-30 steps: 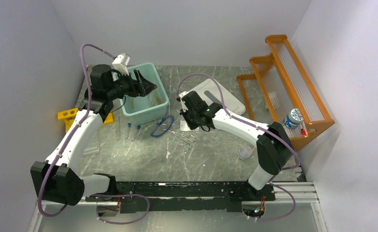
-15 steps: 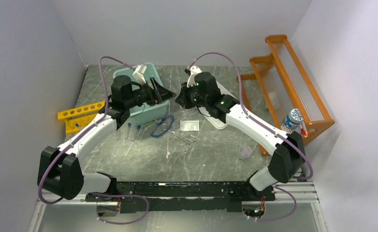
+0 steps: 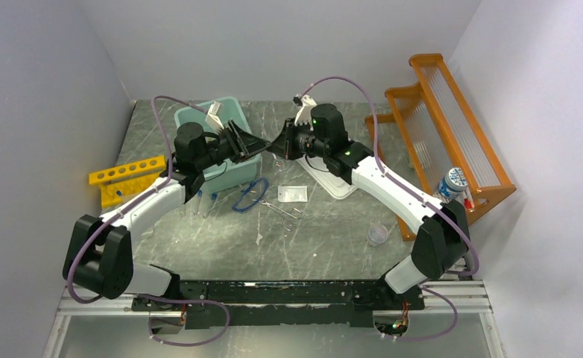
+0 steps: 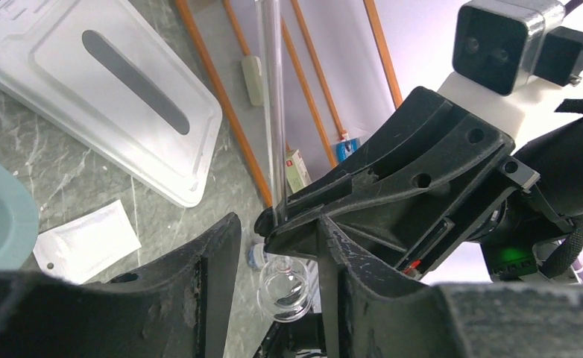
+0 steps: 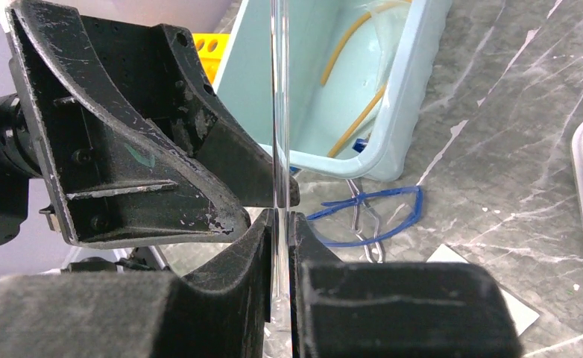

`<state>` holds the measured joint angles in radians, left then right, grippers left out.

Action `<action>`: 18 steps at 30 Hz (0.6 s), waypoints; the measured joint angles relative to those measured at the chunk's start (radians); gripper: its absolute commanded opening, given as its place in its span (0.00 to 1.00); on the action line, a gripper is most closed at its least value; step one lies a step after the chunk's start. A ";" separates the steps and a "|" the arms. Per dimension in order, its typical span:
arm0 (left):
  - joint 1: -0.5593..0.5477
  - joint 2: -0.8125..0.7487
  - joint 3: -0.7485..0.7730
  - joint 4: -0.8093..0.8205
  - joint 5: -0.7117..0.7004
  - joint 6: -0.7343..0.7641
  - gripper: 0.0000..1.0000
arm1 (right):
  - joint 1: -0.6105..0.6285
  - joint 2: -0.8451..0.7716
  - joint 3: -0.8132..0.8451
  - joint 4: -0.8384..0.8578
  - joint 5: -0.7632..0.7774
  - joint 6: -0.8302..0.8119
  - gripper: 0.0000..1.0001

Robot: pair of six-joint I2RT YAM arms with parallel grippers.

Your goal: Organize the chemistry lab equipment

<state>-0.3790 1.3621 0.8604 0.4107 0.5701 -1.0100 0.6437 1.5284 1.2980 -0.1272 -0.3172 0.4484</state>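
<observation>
Marble table [image 3: 333,239] beneath raised arms [image 3: 143,205] [image 3: 393,194], fingers [image 3: 245,142] tip-to-tip, seemingly around test tube [image 5: 279,112].

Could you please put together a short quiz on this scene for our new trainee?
1. True or false: the right gripper is shut on a clear test tube.
2. Where does the tan tubing lie? A) in the teal bin B) on the white lid C) on the orange shelf
3. Fill in: the left gripper stands ____, with one finger on either side of the test tube.
Key: 1 true; 2 A; 3 open.
</observation>
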 measured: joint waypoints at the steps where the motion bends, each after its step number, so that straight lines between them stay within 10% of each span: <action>1: -0.001 0.008 -0.002 0.019 0.000 -0.013 0.42 | -0.004 0.005 0.000 0.005 -0.007 0.001 0.08; 9: -0.003 0.033 -0.002 0.067 -0.005 -0.032 0.47 | -0.011 0.037 -0.010 0.018 -0.051 0.004 0.08; 18: -0.004 0.043 -0.002 0.069 -0.035 -0.026 0.29 | -0.013 0.038 -0.037 0.069 -0.111 0.024 0.08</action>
<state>-0.3832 1.4052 0.8589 0.4801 0.5350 -1.0363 0.6308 1.5661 1.2610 -0.0582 -0.4282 0.4721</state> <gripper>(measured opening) 0.359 0.119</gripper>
